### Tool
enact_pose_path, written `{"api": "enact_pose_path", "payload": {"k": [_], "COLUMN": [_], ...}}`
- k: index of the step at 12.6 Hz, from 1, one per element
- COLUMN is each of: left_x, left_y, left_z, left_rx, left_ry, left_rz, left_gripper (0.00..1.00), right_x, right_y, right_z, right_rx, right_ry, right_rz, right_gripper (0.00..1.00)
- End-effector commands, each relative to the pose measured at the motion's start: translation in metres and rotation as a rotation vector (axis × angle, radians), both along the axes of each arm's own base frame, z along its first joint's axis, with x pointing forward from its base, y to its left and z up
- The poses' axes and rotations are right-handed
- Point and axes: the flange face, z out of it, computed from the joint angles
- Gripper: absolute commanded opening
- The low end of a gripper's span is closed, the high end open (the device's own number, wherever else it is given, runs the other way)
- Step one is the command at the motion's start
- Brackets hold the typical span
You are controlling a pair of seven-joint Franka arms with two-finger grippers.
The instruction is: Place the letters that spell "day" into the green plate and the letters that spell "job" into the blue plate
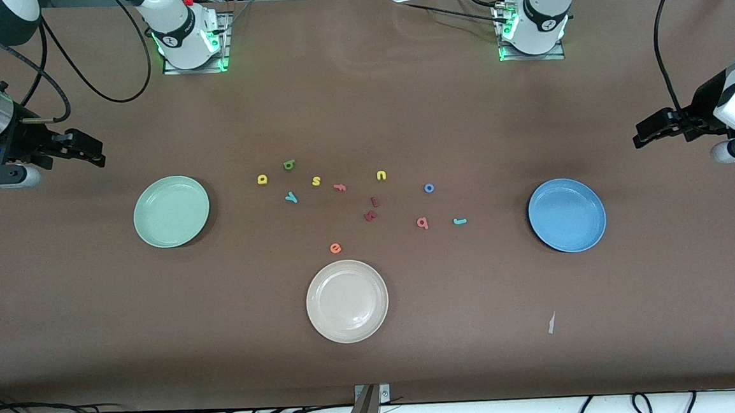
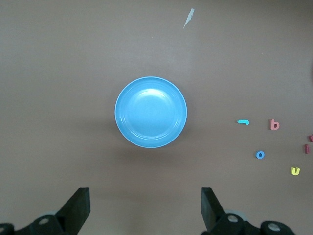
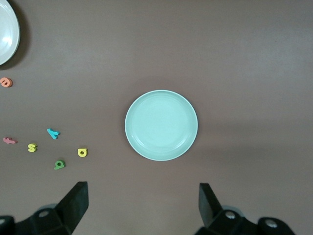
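Both arms waiting high at table ends. Left gripper [image 2: 144, 208] hovering over round blue plate [image 1: 566, 215], jaws standing wide, gripping nothing; right gripper [image 3: 142, 205] likewise over pale green plate [image 1: 171, 211]. Tiny foam letters lying between plates: yellow "a" [image 1: 262, 179], green "d" [image 1: 289, 165], teal "y" [image 1: 291, 198] toward green plate; blue ring "o" [image 1: 429, 188], pink "b" [image 1: 423, 223], teal "j" [image 1: 460, 221] toward blue. Advice: descending straight, pinching one letter at a time.

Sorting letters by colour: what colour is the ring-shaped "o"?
Blue; the "o" shows best in the left wrist view.

Beige-white plate [image 1: 347, 301], orange "e" [image 1: 335, 248], yellow "s" [image 1: 316, 181], yellow "u" [image 1: 381, 175]
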Motion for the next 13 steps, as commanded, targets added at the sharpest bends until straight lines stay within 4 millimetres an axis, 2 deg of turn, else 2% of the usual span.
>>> {"api": "enact_pose_path", "payload": {"k": [1,13], "left_x": [-0.0003,-0.0001], "left_y": [-0.0001,-0.0010], "left_z": [0.0020,0.0010], "left_rx": [0.017,0.017], "left_ry": [-0.013,-0.010], "left_rz": [-0.024,-0.025], "left_gripper": [1.00,1.00], "right_x": [0.0023,0.0012], "right_y": [-0.0001,-0.0020], "right_z": [0.0045,0.0036], "right_rx": [-0.003,-0.005], "right_ry": [-0.010,0.000], "right_rz": [0.003,0.002], "right_gripper": [1.00,1.00]}}
